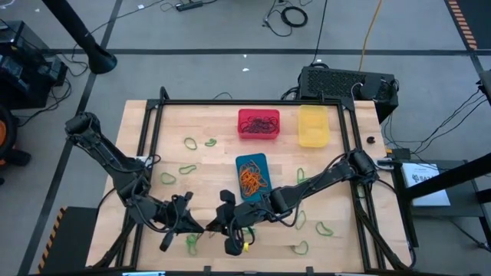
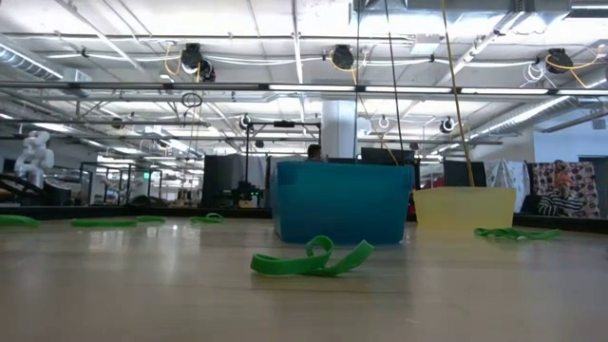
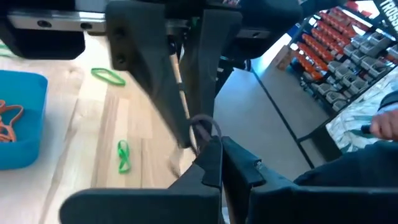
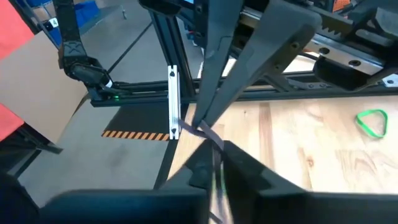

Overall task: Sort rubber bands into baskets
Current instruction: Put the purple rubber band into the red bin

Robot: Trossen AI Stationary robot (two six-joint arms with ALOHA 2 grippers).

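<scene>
A dark brown rubber band [image 3: 203,124] is held between my two grippers above the table's near middle. My left gripper [image 1: 192,224] and my right gripper [image 1: 219,227] meet tip to tip there, both shut on the band. The red basket [image 1: 258,124] holds dark bands. The yellow basket [image 1: 313,125] stands to its right. The blue basket [image 1: 252,175] holds orange bands. Green bands [image 1: 189,142] lie scattered on the table, one near the low camera [image 2: 312,259]. My left gripper pinches one end of the dark band [image 3: 210,138] between its two fingertips, coming level from the table's left. The band's small loop stands just past the tips, clear of the table. My right gripper pinches the band's other end [image 4: 208,130] between its fingertips, coming level from the table's right. The band spans the short gap between the two grippers, lifted clear of the table.
A black frame [image 1: 161,115] runs around the wooden table. More green bands lie at the near right [image 1: 324,228] and just below my left gripper [image 1: 190,241]. A black box [image 1: 345,83] with cables stands behind the table's far right corner.
</scene>
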